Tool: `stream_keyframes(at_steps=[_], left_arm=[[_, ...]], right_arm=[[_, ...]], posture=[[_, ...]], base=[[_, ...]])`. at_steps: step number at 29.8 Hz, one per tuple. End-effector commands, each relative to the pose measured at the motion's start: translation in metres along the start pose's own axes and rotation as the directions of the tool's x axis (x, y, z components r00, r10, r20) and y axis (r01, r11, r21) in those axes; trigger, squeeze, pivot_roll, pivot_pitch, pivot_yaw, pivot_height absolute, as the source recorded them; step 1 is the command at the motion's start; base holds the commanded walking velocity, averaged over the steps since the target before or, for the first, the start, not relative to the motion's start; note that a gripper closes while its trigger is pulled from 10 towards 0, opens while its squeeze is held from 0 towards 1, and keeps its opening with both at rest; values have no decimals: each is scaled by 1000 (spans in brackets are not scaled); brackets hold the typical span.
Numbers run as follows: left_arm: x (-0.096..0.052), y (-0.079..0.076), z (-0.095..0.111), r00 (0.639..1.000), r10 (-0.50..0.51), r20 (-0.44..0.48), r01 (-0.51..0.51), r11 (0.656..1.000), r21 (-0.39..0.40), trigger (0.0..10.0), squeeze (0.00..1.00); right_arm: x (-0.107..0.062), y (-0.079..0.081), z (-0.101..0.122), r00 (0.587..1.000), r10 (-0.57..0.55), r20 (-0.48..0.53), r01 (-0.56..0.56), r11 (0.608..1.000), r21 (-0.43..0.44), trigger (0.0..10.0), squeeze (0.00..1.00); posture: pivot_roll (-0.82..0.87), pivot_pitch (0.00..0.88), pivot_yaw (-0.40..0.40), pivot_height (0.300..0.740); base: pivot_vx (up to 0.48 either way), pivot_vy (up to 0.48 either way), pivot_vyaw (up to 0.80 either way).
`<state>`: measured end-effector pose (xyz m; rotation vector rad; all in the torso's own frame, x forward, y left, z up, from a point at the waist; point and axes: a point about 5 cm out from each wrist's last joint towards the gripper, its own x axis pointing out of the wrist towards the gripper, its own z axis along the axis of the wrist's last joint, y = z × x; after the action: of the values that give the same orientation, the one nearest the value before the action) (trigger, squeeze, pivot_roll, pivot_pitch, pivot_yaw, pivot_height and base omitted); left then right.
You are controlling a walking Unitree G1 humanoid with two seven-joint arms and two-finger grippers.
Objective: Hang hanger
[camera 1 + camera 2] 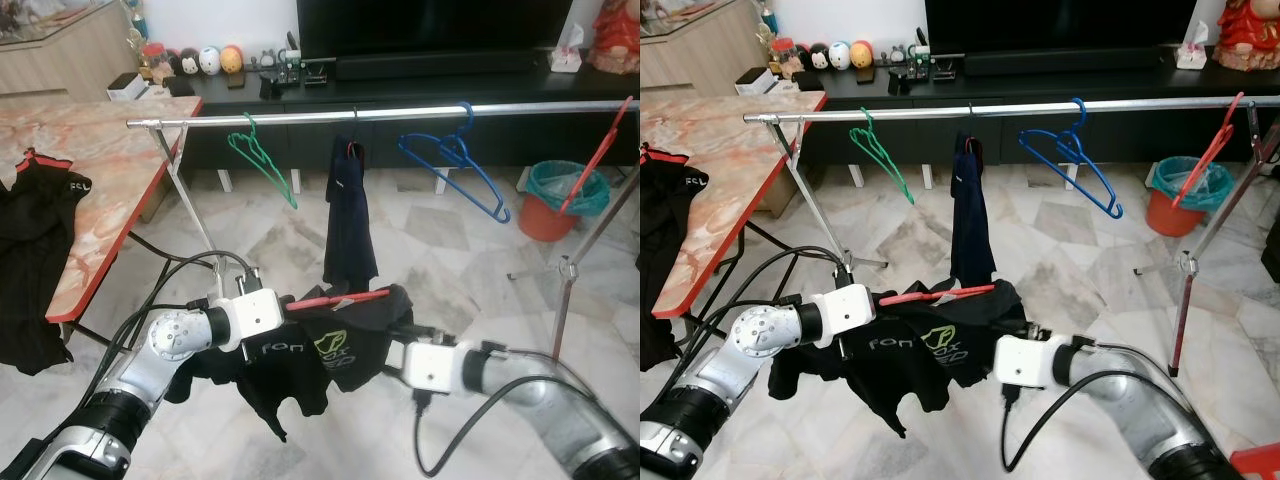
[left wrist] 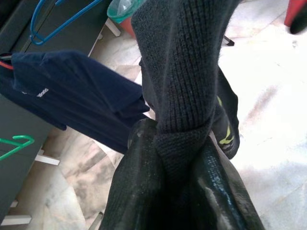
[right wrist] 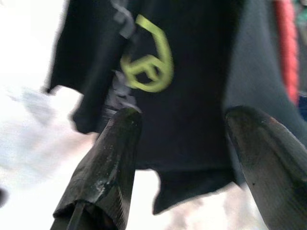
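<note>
Red hanger (image 1: pixel 340 297) carrying black shirt (image 1: pixel 320 350): held low, near side of steel rail (image 1: pixel 400 112). Left gripper (image 2: pixel 184 158): forearm reaching rightward, fingers clenched on shirt's ribbed collar. Right gripper (image 3: pixel 184 139): forearm reaching leftward, fingers spread, at shirt's right edge. On rail: green hanger (image 1: pixel 262 158), navy garment (image 1: pixel 348 215), blue hanger (image 1: pixel 455 160).

black shirt (image 1: pixel 320 355) with yellow-green logo, seemingly on red hanger (image 1: pixel 340 297).

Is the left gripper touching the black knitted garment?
Touching. In the left wrist view, the left gripper's black fingers pinch a fold of the black knitted garment tightly, with no gap.
</note>
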<state>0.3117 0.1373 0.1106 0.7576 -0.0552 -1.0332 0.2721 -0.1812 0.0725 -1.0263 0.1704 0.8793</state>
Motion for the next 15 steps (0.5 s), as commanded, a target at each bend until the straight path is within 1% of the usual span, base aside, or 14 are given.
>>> stream_keyframes(at_steps=[1,2,4,6,9,11,12,14,15], left_arm=[[-2,12,5,999,41,20,-41,999,7,10000,0],[-2,11,4,999,38,17,-38,999,8,10000,0],[-2,10,3,999,30,12,-30,999,12,10000,0],[-1,9,3,999,30,13,-30,999,11,10000,0],[-2,9,5,999,33,19,-33,999,7,10000,0],[-2,9,4,999,30,16,-31,1000,8,10000,0],[-2,9,4,999,30,16,-30,1000,8,10000,0],[-1,10,5,999,32,20,-32,999,8,10000,0],[-1,11,6,999,33,24,-33,999,7,10000,0]], right_arm=[[3,-6,3,997,-74,17,75,997,-19,10000,0],[4,-7,4,995,-100,24,101,995,-16,10000,0],[6,-4,7,992,-111,53,110,994,13,10000,0],[8,-4,8,990,-133,53,134,991,-15,10000,0],[8,-10,7,976,-213,46,214,977,-15,10000,0],[9,-11,8,972,-229,53,231,973,-20,10000,0],[10,-8,7,976,-211,53,213,976,-35,10000,0],[11,-7,5,977,-211,37,213,975,-65,10000,0],[10,-10,1,968,-250,15,250,965,-74,10000,0]], posture=[[-85,25,62,740],[-85,25,62,740],[-85,25,62,740],[-84,31,61,740],[-84,31,61,740],[-82,38,61,740],[-82,41,59,740],[-82,41,59,740],[-82,41,59,740]], base=[[0,0,0],[0,0,0],[0,0,0],[0,0,0],[0,0,0],[0,0,0],[0,0,0],[0,0,0],[0,0,0]])
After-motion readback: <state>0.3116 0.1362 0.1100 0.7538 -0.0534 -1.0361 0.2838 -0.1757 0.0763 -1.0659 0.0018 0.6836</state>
